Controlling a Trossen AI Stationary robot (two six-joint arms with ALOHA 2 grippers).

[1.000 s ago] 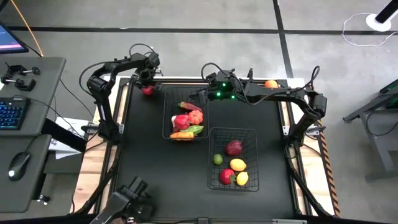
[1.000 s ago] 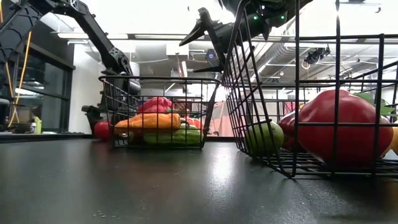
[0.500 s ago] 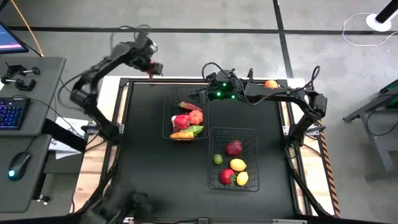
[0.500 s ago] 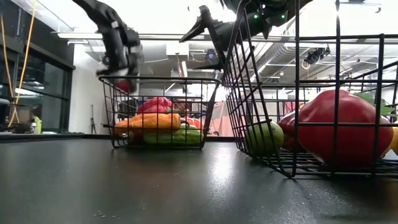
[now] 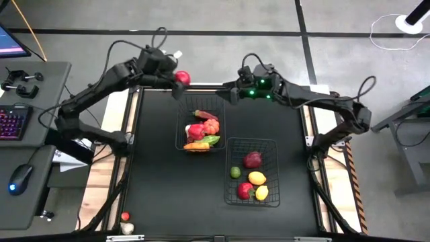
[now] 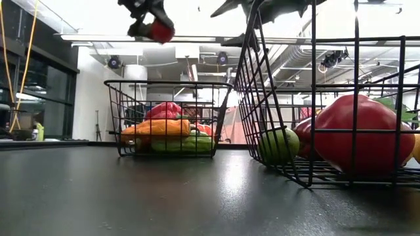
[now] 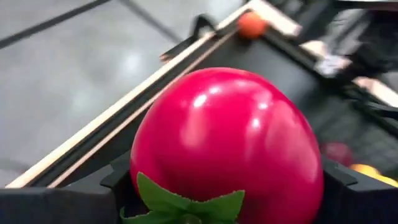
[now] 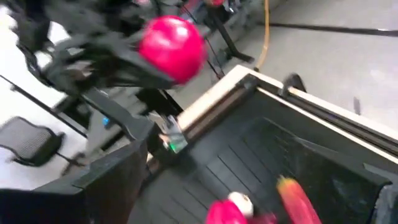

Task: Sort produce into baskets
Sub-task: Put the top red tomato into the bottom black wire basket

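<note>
My left gripper [image 5: 180, 78] is shut on a red toy tomato [image 7: 227, 143], high above the table's far edge, just past the left basket's far left corner; it also shows in the low view [image 6: 159, 30]. The left wire basket [image 5: 183, 114] holds red, orange and green pieces. The right basket [image 5: 272, 144] holds a dark red piece, a green one, yellow ones and a red one. My right gripper [image 5: 234, 91] is open and empty above the far edge, just past the left basket's far right corner. An orange piece [image 7: 252, 25] lies at the table's far rim. My left gripper pinches the tomato's two opposite sides between its fingers [image 7: 121, 186]. The green leaf end [image 7: 186, 200] faces back toward the wrist. The fingers come from the table's left, slanting down. The tomato is lifted clear, well above the table and basket rims.
Two small pieces, one red and one white [image 5: 125, 222], lie at the table's near left corner. A desk with a keyboard and mouse [image 5: 20, 121] stands left of the table. Bare black table [image 5: 161, 181] lies near and left of the baskets.
My left gripper has lifted the tomato off the table's far left corner, well clear, and carried it up and toward the table's right, nearer the left basket. My right gripper has drawn a little toward the right and far edge.
</note>
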